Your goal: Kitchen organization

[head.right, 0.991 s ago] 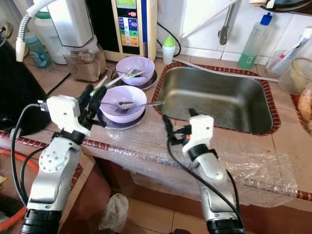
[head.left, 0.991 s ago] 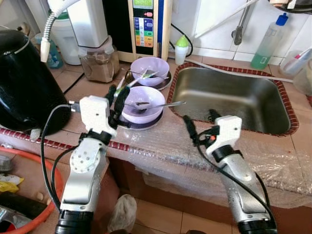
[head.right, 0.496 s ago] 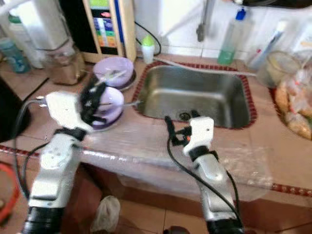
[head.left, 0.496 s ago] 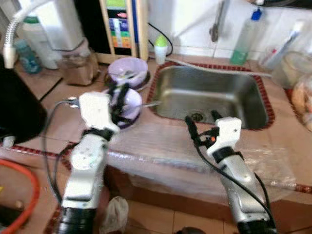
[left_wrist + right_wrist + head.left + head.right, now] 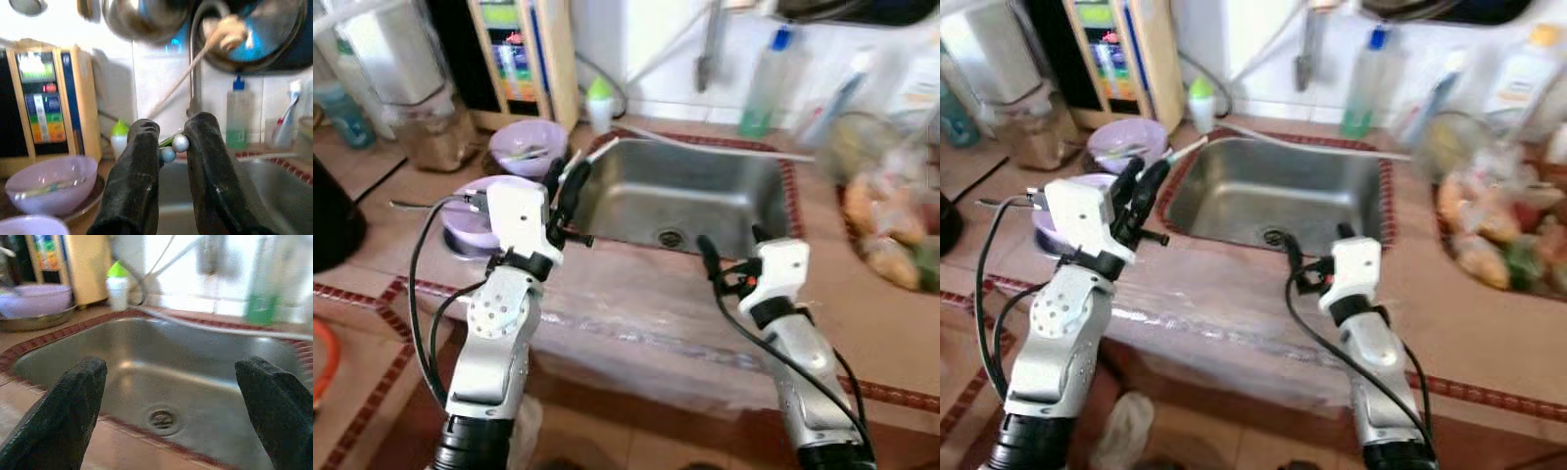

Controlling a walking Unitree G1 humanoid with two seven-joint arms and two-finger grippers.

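Right now your left gripper's (image 5: 566, 179) jaws are clamped on a thin utensil (image 5: 174, 142), held above the sink's (image 5: 705, 201) near-left rim. Your right gripper (image 5: 732, 252) hangs at the sink's near edge with jaws spread wide. Two purple bowls (image 5: 521, 149) sit left of the sink on the tabletop (image 5: 636, 304).
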